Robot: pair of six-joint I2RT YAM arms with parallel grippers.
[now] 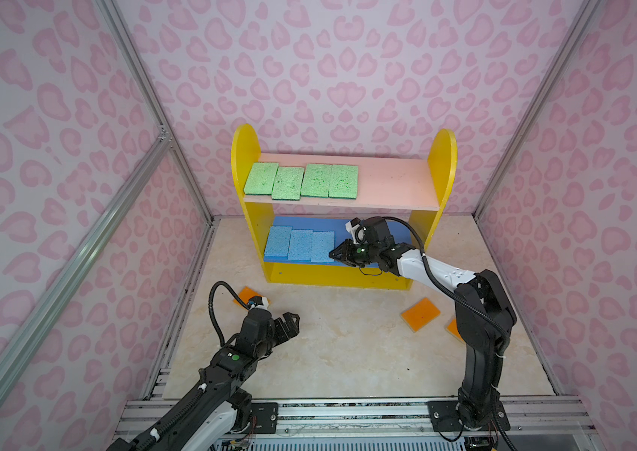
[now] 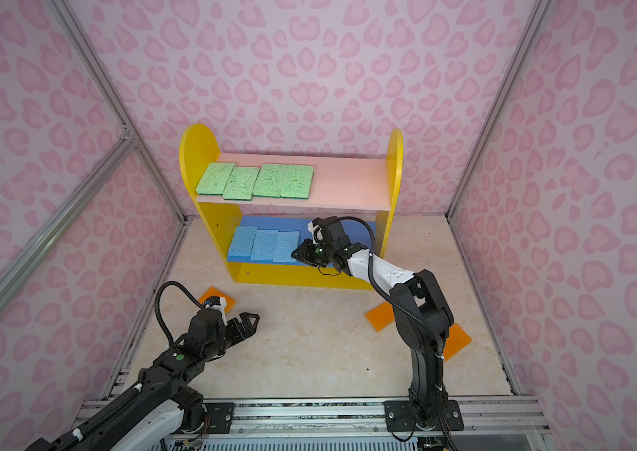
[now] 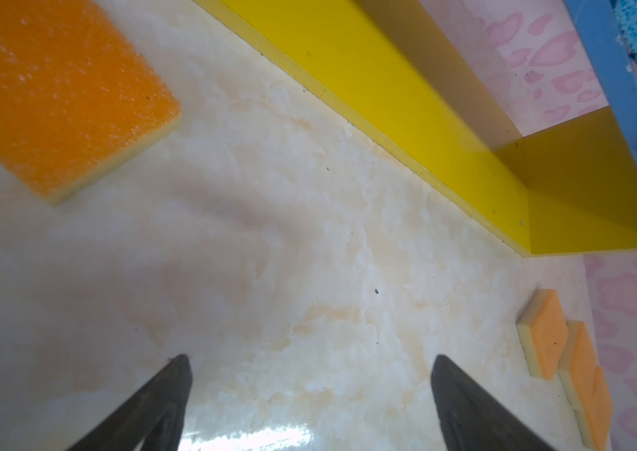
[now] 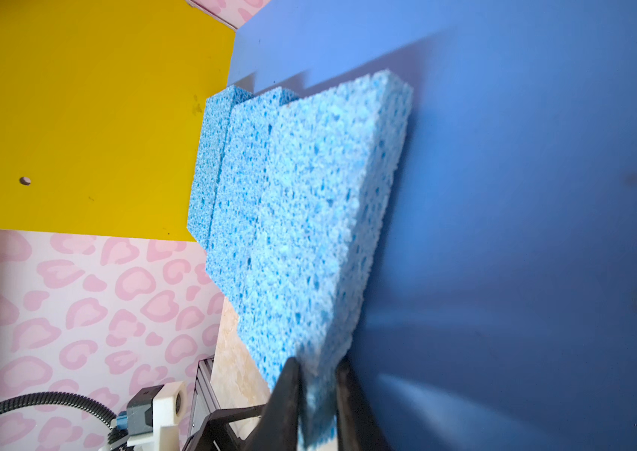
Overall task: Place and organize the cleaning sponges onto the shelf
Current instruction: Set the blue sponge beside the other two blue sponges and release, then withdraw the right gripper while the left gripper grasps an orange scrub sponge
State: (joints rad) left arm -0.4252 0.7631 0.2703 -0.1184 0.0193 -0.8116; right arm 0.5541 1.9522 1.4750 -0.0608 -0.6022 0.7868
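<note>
The blue sponge [image 4: 321, 218], soft and light, is seemingly pinched across its thin end by the right tool [image 4: 317, 361], the left tool [image 3: 311, 357] spread

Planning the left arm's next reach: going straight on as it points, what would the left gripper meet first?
The open left gripper would probably meet bare table first, then the shelf's yellow base; its tilt is hard to judge. The orange sponges lie off to either side.

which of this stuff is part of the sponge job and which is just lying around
Job: shelf; four green sponges on its pink board; three blue sponges on its blue board, rightmost blue sponge in the right gripper; orange sponges on the table.
Not the job: patterned walls, metal frame.
</note>
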